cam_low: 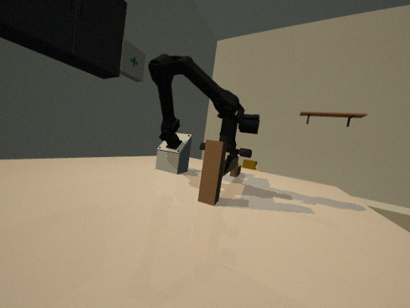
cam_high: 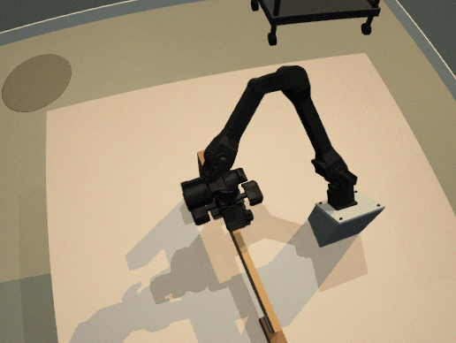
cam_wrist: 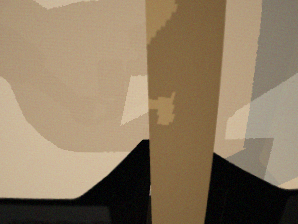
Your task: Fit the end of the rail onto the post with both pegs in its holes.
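Note:
The long wooden rail (cam_high: 258, 278) (cam_wrist: 190, 65) runs from under the gripper to the bracket (cam_high: 268, 324) on the footboard block (cam_high: 277, 338), at the bottom of the top view. Its far end lies at the bracket. My gripper (cam_high: 226, 204) (cam_low: 230, 163) (cam_wrist: 166, 146) points down and is shut on the rail, one finger on each side. The brown post (cam_low: 212, 172) (cam_high: 201, 156) stands upright beyond the gripper in the top view and partly in front of it in the exterior view. The arm and post hide the pegs, the holes and the rail's near end, so contact there cannot be told.
The arm's base block (cam_high: 329, 225) (cam_low: 168, 160) stands to the right of the rail in the top view. The footboard block (cam_low: 235, 171) shows small behind the post in the exterior view. A yellow object (cam_low: 249, 163) is farther back. A dark cart (cam_high: 324, 13) stands beyond the table.

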Motion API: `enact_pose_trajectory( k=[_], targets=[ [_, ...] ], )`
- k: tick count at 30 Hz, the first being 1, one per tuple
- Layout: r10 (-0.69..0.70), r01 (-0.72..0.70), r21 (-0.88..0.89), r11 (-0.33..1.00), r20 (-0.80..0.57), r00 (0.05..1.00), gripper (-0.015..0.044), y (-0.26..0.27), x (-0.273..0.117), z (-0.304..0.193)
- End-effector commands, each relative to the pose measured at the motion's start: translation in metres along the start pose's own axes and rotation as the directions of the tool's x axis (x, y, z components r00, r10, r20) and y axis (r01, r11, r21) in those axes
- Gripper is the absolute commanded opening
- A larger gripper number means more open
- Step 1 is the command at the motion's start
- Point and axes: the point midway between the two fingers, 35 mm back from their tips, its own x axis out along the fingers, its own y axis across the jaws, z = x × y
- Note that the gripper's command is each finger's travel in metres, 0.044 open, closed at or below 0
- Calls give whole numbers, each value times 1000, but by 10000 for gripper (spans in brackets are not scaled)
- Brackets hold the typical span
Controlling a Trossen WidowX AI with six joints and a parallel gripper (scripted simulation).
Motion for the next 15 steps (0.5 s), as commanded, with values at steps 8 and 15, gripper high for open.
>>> enact_pose_trajectory(
  k=[8,15],
  targets=[
    [-5,5,1,1000,-10,1000,0,-1,-3,-2],
    [-5,5,1,1000,-10,1000,0,-1,-3,0]
  ],
)
